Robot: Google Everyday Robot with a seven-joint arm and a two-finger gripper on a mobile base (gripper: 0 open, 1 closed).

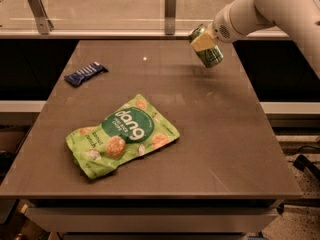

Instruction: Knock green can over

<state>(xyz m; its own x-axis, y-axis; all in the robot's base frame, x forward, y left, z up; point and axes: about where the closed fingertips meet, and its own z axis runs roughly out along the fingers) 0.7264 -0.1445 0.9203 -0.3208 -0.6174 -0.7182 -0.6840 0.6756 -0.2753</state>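
Observation:
The green can (pixel 212 55) is at the far right of the table, tilted with its silver top rim pointing up and left. My gripper (pixel 202 41) reaches in from the upper right on the white arm (pixel 240 16). It is shut on the can, and a pale finger (pixel 201 42) lies across the can's upper half. The can's lower end hangs just above the table top.
A flat light-green "dang" snack bag (pixel 122 135) lies in the middle-front of the brown table (pixel 225 134). A dark blue snack bar (pixel 85 74) lies at the far left. A glass rail with metal posts (pixel 170 11) runs behind the table's far edge.

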